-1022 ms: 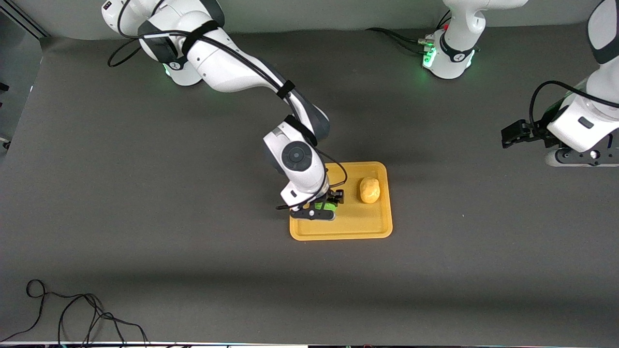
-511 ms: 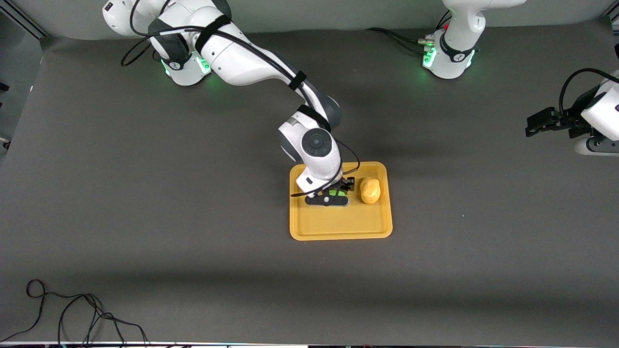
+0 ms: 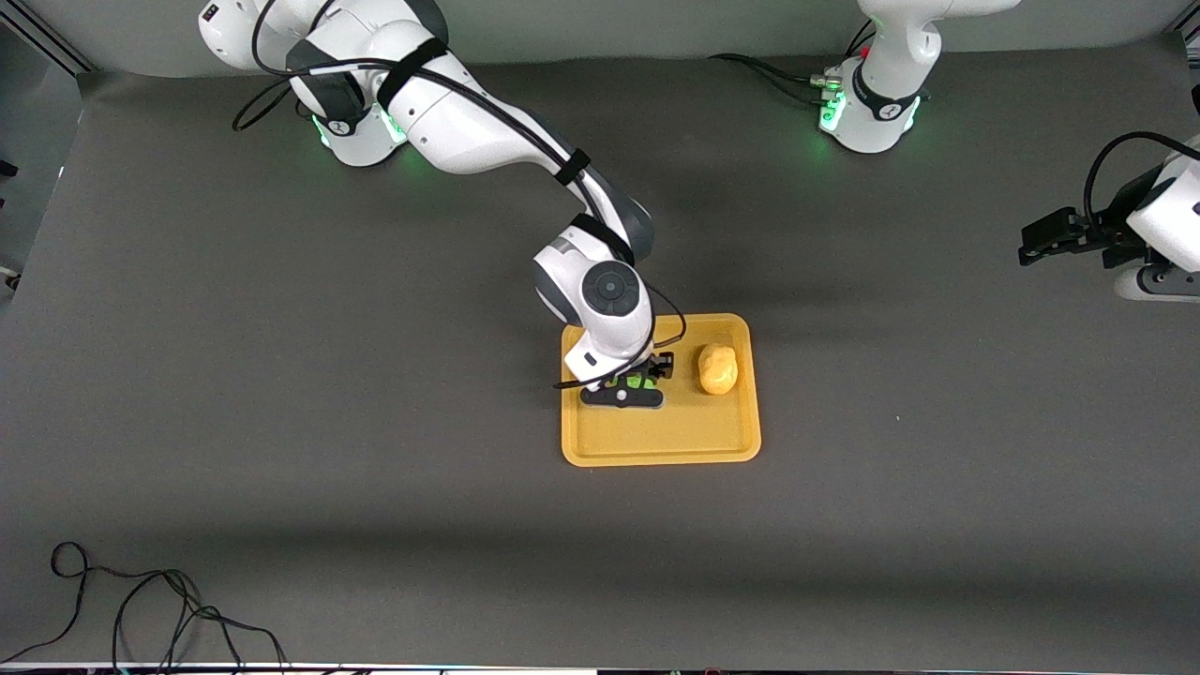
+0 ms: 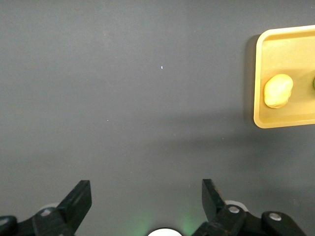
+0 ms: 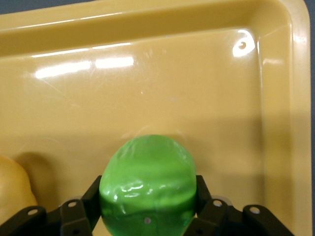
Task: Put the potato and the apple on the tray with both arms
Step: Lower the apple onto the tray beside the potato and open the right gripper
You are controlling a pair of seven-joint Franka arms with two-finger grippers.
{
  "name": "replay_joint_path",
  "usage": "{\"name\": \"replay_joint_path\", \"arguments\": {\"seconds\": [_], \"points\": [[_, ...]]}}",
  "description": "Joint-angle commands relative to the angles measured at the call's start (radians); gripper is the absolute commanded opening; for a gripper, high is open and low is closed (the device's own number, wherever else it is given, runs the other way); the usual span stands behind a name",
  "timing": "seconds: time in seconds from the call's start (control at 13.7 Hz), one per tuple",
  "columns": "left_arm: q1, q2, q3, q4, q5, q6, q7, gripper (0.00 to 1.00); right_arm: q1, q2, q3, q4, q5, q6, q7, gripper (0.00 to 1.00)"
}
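Note:
The orange-yellow tray (image 3: 675, 441) lies mid-table. The yellow-tan potato (image 3: 717, 368) rests on it toward the left arm's end; it also shows in the left wrist view (image 4: 278, 90) and at the edge of the right wrist view (image 5: 12, 189). My right gripper (image 3: 637, 382) is shut on the green apple (image 5: 146, 184) and holds it low over the tray (image 5: 197, 98), beside the potato. The apple is mostly hidden under the gripper in the front view (image 3: 640, 382). My left gripper (image 4: 145, 204) is open and empty, held up at the left arm's end of the table (image 3: 1050, 239).
A black cable (image 3: 141, 609) lies coiled on the dark grey mat near the front camera at the right arm's end. The tray (image 4: 285, 73) shows at the edge of the left wrist view.
My right gripper carried the apple slightly back and down over the tray. My left arm drew back toward its end of the table, then stayed still.

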State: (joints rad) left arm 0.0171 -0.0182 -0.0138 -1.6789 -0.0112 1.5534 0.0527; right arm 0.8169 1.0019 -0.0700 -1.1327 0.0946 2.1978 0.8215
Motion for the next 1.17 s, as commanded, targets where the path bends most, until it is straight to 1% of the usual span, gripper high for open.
{"name": "replay_joint_path", "arguments": {"seconds": [0.0, 0.07, 0.37, 0.51, 0.66, 0.8, 0.95, 1.1], "points": [[0.004, -0.006, -0.002, -0.022, -0.012, 0.036, -0.011, 1.00, 0.010, -0.003, 0.001, 0.001, -0.015, -0.006, 0.039, 0.88], [0.006, -0.006, -0.002, -0.024, -0.012, 0.036, -0.011, 1.00, 0.010, -0.003, 0.001, 0.001, -0.019, -0.006, 0.047, 1.00], [0.009, -0.003, 0.000, -0.025, -0.010, 0.048, -0.011, 1.00, -0.002, -0.023, -0.001, 0.001, -0.019, -0.016, 0.045, 1.00], [0.006, -0.003, -0.002, -0.024, -0.001, 0.060, -0.036, 1.00, -0.040, -0.119, -0.010, 0.007, -0.018, -0.129, 0.027, 1.00], [0.003, -0.003, -0.003, -0.025, 0.013, 0.083, -0.047, 1.00, -0.061, -0.231, -0.011, -0.010, -0.021, -0.206, 0.007, 1.00], [0.004, -0.017, -0.006, -0.019, 0.037, 0.083, -0.047, 1.00, -0.114, -0.336, -0.013, -0.047, -0.015, -0.266, -0.079, 1.00], [0.003, -0.025, -0.008, -0.015, 0.040, 0.082, -0.048, 1.00, -0.156, -0.437, -0.014, -0.109, -0.015, -0.318, -0.133, 1.00], [0.006, -0.037, -0.005, -0.015, 0.037, 0.067, -0.045, 1.00, -0.177, -0.530, -0.059, -0.227, -0.018, -0.323, -0.142, 1.00]]}}
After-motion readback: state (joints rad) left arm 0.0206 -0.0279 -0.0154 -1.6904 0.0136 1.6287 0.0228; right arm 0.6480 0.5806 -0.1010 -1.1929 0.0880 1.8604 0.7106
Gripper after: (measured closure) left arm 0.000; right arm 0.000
